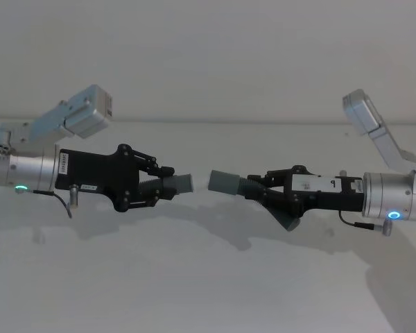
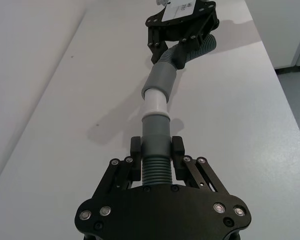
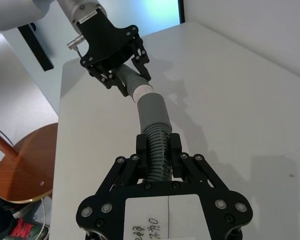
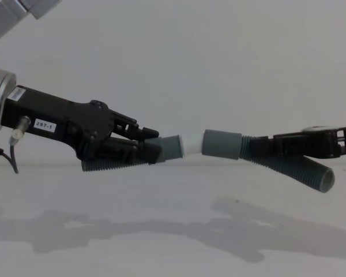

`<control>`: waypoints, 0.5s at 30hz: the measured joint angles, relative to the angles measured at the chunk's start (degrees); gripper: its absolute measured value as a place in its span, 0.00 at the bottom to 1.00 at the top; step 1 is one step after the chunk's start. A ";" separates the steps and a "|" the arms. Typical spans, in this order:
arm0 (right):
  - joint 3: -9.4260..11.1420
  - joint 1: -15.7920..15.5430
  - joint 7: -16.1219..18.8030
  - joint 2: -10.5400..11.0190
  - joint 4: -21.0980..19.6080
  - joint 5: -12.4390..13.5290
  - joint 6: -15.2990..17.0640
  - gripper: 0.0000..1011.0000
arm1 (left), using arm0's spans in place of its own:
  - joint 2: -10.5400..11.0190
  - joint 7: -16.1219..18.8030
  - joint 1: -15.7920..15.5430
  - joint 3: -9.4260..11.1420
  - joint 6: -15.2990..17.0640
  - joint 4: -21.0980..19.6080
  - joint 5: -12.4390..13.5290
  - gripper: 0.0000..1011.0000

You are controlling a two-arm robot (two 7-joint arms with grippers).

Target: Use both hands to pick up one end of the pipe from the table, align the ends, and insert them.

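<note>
Pipe pieces hang in the air above the table [image 1: 208, 277], one in each gripper, with their mating ends facing each other between the two arms. The left gripper [image 1: 168, 182] comes in from the left and is clamped on the corrugated body of the left pipe piece [image 4: 124, 158], just behind its grey collar [image 4: 172, 148]; in the left wrist view its fingers [image 2: 135, 150] press on both sides of the ribbed hose. Beyond that collar the narrow white tip [image 4: 191, 145] points toward the other piece. The right gripper [image 1: 258, 186] comes in from the right and is likewise closed on the ribbed section of the right pipe piece [image 4: 288, 163], right behind its wider grey cuff [image 4: 221, 143]; the free tail of this piece bends down and away below the gripper. In the head view a small gap shows between the two ends, while in the chest view and both wrist views the white tip sits at the mouth of the cuff, so whether it has actually entered cannot be told. The two pieces lie roughly in line, the left one tilted slightly upward toward the joint. Both grippers and both pieces cast soft shadows on the white table below.
</note>
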 joint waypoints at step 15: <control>-0.81 0.48 1.55 0.57 0.27 0.94 0.02 0.25 | 0.06 -0.28 -0.23 0.33 -0.01 -0.06 -0.20 0.35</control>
